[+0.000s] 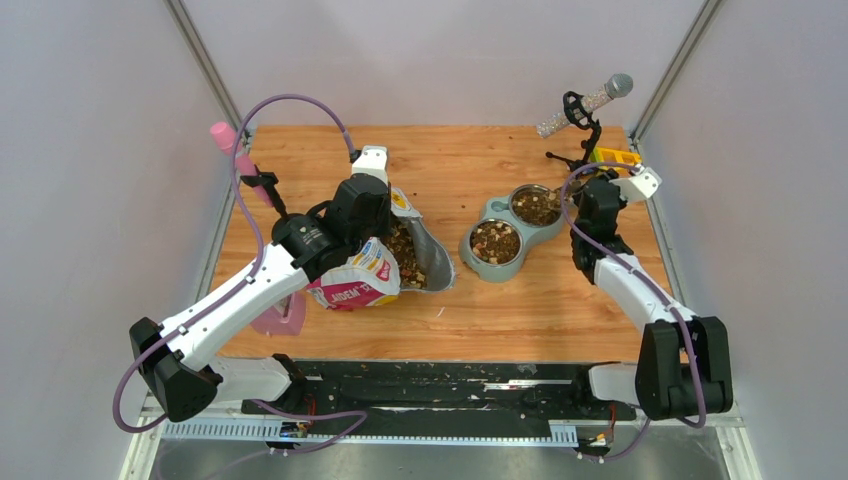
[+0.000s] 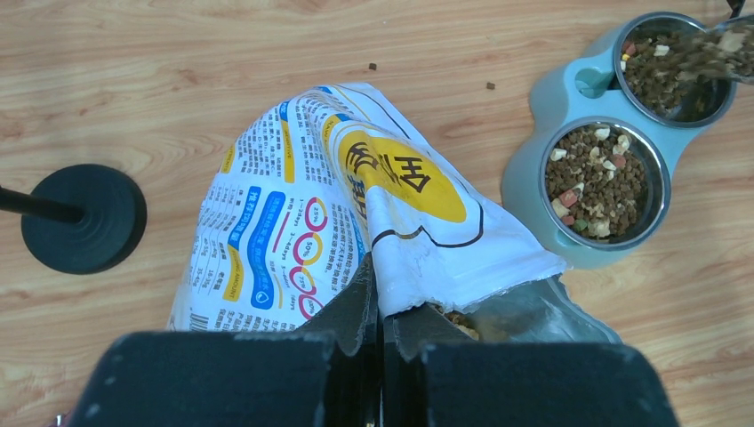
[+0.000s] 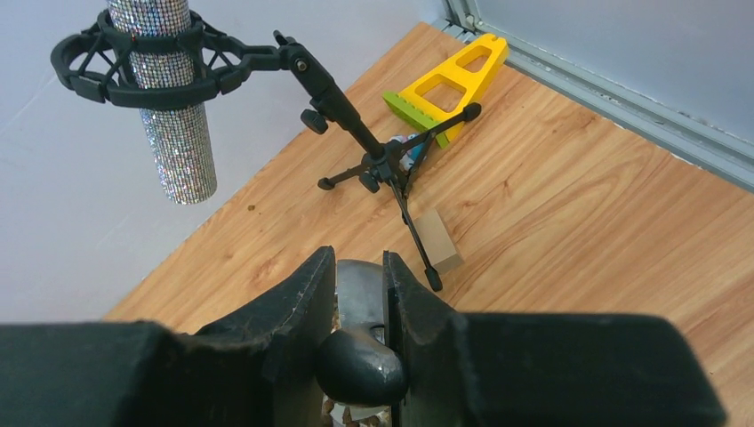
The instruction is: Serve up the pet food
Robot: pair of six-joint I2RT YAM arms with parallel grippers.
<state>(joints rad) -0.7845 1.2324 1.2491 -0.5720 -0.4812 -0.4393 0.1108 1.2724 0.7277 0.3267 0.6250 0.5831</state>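
Both bowls of the teal double feeder (image 2: 532,173) held pet food (image 2: 594,182), with more in the bag (image 2: 302,213) whose lip my left pincer (image 2: 381,298) pinched. My right pincer (image 3: 360,267), the nearer arm, gripped the grey scoop (image 3: 360,369) directly over the far bowl (image 2: 698,114); its load lay partly hidden beneath the fingers in its wrist view.

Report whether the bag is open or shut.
Open: the bag gapes at its silver mouth, pet food showing inside; the left gripper pinches its edge.
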